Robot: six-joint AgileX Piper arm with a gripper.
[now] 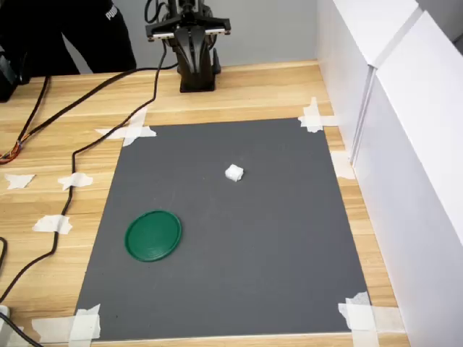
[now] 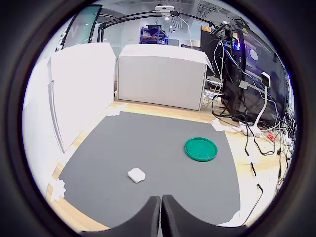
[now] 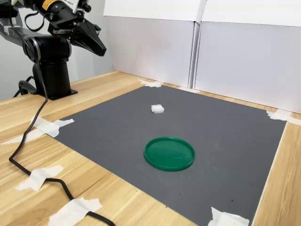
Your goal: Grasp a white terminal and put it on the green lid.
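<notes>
The white terminal (image 1: 234, 173) (image 2: 136, 175) (image 3: 157, 108) is a small white block lying alone on the dark grey mat, toward its far middle in the first exterior view. The green lid (image 1: 153, 235) (image 2: 201, 148) (image 3: 169, 153) lies flat on the same mat, nearer the first exterior view's lower left, with nothing on it. My gripper (image 1: 193, 40) (image 2: 161, 212) (image 3: 96, 44) hangs high above the wooden table at the arm's base, well back from the mat. Its two black fingers (image 2: 150, 217) are pressed together with nothing between them.
The grey mat (image 1: 289, 238) is taped at its corners to a wooden table (image 1: 268, 87). White panels (image 1: 405, 144) wall the first exterior view's right side. A black cable (image 1: 72, 155) runs over the table left of the mat. A person in black (image 1: 94, 32) stands behind the table.
</notes>
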